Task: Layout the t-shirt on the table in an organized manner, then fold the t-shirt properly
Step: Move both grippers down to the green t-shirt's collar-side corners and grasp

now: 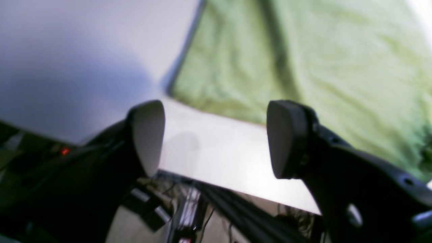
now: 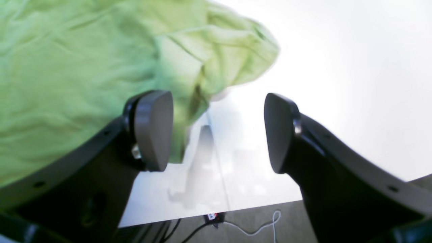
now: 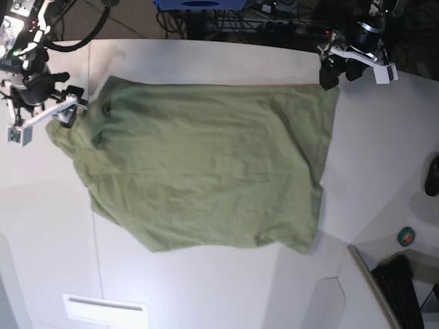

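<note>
Nearest the base camera lies bare tabletop of the large smooth white table [image 3: 206,288]. Beyond that, the wrinkled olive-green short-sleeved cotton t-shirt [image 3: 206,171] lies spread flat across the table's middle. At the t-shirt's far corners stand both black grippers. The right gripper [image 2: 217,131] hangs spread wide and empty by the bunched sleeve. The left gripper [image 1: 216,138] gapes released beside the hem corner, gripping nothing.
</note>
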`<state>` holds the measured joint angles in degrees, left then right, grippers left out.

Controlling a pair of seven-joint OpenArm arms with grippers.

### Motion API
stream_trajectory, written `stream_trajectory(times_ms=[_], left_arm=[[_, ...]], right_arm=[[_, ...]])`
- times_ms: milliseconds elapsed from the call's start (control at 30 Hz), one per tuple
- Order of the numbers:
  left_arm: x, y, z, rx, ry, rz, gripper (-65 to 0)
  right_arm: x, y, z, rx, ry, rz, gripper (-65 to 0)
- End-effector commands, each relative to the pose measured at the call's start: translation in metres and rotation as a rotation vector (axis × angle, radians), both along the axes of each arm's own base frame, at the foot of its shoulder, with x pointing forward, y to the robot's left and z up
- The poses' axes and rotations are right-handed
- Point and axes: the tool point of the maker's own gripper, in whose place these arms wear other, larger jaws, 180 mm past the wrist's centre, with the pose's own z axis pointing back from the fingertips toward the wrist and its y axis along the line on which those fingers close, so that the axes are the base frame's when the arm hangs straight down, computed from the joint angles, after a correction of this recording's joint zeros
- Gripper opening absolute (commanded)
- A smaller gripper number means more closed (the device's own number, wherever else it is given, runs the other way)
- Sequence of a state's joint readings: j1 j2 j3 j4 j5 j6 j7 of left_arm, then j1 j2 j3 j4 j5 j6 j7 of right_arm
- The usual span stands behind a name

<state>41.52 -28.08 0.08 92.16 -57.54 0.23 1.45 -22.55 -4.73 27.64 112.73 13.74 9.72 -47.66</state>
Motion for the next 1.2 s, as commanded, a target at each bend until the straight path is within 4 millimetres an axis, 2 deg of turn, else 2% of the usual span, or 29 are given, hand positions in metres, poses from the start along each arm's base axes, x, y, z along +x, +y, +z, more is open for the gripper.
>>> stream_trajectory(times_ms=[0, 67, 133, 200, 267, 433, 600, 733, 767, 800, 833, 900, 933, 1033, 1167], left_arm=[[0.003, 0.002, 0.005, 0.002, -0.018, -0.001, -22.2], [0.002, 0.018, 0.004, 0.020, -0.011, 0.035, -21.9], [-0.003, 0.036, 0.000, -0.005, -0.006, 0.145, -21.7], [-0.003, 0.044, -0.006, -0.026, 0.024, 0.176, -21.6], [0.014, 0.035, -0.009, -0.060, 0.040, 0.148, -21.6], [0.042, 0.010, -0.023, -0.164, 0.089, 0.135, -22.1], [0.048, -0.002, -0.047, -0.222, 0.144, 0.165, -22.2], [0.050, -0.002, -0.053, -0.233, 0.153, 0.181, -22.7], [0.051, -0.004, -0.053, -0.236, 0.150, 0.178, -24.0], [0.053, -0.005, -0.050, -0.237, 0.144, 0.174, -28.8], [0.055, -0.007, -0.047, -0.238, 0.132, 0.166, -36.4], [0.058, -0.008, -0.040, -0.237, 0.118, 0.153, -58.6], [0.056, -0.005, -0.038, -0.226, 0.116, 0.146, -65.0], [0.061, -0.006, -0.027, -0.219, 0.093, 0.126, -65.0], [0.062, -0.005, -0.019, -0.206, 0.080, 0.105, -65.0]], right_arm=[[0.005, -0.003, 0.005, -0.009, -0.028, 0.000, -26.4], [0.003, -0.002, -0.003, 0.003, -0.008, -0.004, -26.4], [0.000, -0.003, -0.012, 0.012, 0.017, -0.006, -26.4], [0.002, -0.003, -0.016, 0.017, 0.020, -0.008, -26.4], [0.003, -0.003, -0.019, 0.021, 0.014, -0.012, -26.4], [0.003, -0.006, -0.026, 0.027, 0.009, -0.031, -26.4], [0.002, -0.005, -0.026, 0.028, 0.011, -0.031, -26.4], [0.009, -0.001, -0.030, 0.044, 0.011, -0.026, -26.4], [0.012, -0.001, -0.035, 0.054, 0.018, -0.028, -26.4], [0.014, 0.000, -0.042, 0.067, 0.031, -0.030, -26.3], [0.017, 0.001, -0.048, 0.081, 0.042, -0.035, -26.3], [0.022, 0.004, -0.056, 0.102, 0.055, -0.038, -26.4], [0.022, 0.006, -0.057, 0.107, 0.062, -0.036, -26.4], [0.022, 0.011, -0.059, 0.119, 0.069, -0.030, -26.4], [0.024, 0.036, -0.066, 0.142, 0.089, 0.041, -26.6]])
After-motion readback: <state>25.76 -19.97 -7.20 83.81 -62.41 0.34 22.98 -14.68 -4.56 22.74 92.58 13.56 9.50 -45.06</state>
